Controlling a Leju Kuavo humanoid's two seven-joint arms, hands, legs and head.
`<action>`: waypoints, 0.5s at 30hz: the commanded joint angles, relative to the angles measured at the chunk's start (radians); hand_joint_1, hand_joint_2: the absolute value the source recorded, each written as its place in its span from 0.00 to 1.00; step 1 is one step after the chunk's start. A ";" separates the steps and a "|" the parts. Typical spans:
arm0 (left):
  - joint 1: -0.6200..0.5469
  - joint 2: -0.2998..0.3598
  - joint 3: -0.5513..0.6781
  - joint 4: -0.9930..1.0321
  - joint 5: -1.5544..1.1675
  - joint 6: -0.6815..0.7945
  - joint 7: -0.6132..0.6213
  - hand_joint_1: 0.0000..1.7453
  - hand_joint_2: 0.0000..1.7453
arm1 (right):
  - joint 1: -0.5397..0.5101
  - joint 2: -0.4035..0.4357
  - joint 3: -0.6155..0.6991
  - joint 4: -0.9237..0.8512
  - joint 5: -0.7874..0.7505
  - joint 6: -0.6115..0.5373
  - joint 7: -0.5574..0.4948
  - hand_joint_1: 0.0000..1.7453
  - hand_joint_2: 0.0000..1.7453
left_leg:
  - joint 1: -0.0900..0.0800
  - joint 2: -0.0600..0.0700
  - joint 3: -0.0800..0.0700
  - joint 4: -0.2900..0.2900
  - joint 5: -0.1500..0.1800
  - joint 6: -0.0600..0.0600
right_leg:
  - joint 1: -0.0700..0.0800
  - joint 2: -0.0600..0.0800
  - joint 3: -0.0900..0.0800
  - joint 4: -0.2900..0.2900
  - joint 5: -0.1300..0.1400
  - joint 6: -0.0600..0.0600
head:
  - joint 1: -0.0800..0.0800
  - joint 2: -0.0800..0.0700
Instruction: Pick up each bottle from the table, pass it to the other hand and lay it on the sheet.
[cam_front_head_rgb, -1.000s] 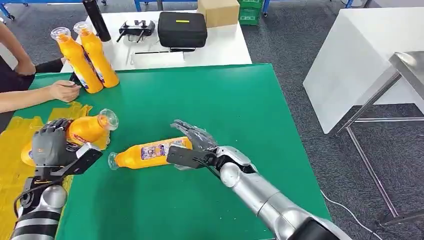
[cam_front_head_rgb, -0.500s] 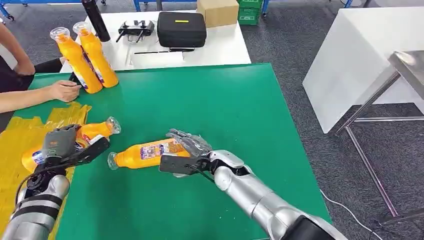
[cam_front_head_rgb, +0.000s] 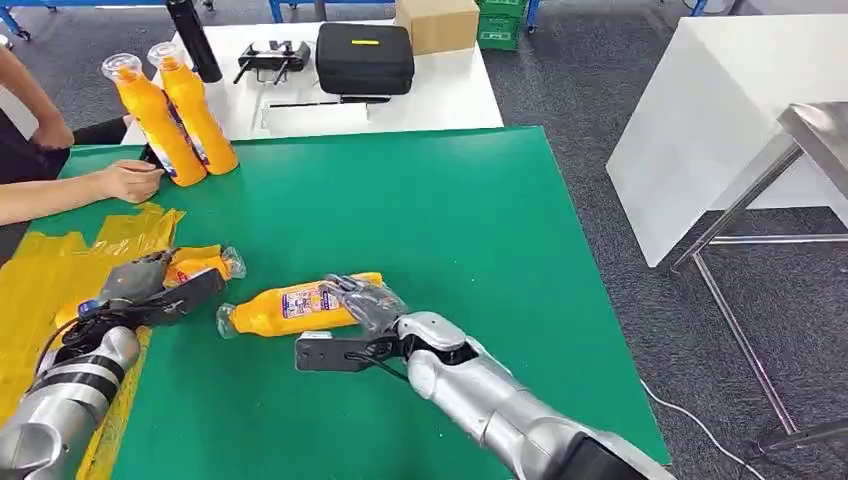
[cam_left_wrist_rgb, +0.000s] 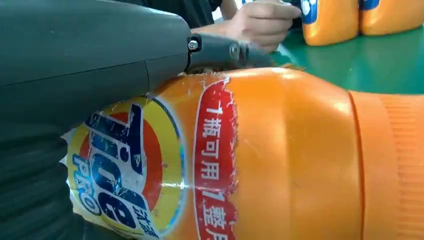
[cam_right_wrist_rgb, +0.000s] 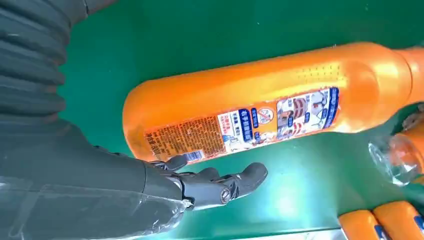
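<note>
The right hand (cam_front_head_rgb: 362, 302) hovers over the lying bottle (cam_front_head_rgb: 290, 306), fingers (cam_right_wrist_rgb: 235, 182) apart, not yet clamped; its long axis runs across them. The left hand (cam_front_head_rgb: 140, 283) is open over another bottle (cam_front_head_rgb: 200, 265) on the sheet (cam_front_head_rgb: 40, 270).

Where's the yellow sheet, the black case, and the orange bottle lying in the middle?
Crinkly yellow plastic sheet (cam_front_head_rgb: 40, 262): head view, bare part.
Black zipped case (cam_front_head_rgb: 364, 58): head view, lid.
Orange plastic bottle lying on the green table (cam_front_head_rgb: 285, 305): head view, label.
</note>
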 joint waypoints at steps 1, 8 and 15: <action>-0.048 -0.004 -0.049 0.122 0.015 -0.028 -0.027 0.00 1.00 | -0.050 0.026 0.098 0.131 0.061 -0.048 0.030 0.00 1.00 | 0.000 0.001 0.003 0.001 -0.001 -0.002 | 0.000 0.000 0.002 0.001 -0.001 -0.001 | 0.000 0.000; -0.026 0.003 -0.052 0.093 0.080 -0.064 -0.082 0.00 1.00 | -0.072 0.032 0.115 0.171 0.202 -0.149 0.122 0.00 1.00 | 0.001 0.001 0.004 0.001 0.000 -0.004 | 0.000 0.001 0.003 0.003 -0.002 -0.001 | 0.000 0.000; -0.039 -0.004 -0.084 0.058 0.213 -0.166 -0.190 0.00 1.00 | -0.084 0.040 0.092 0.269 0.345 -0.165 0.201 0.00 1.00 | 0.001 -0.002 0.004 0.001 0.001 -0.004 | 0.000 -0.002 0.004 0.003 -0.002 0.000 | 0.000 0.000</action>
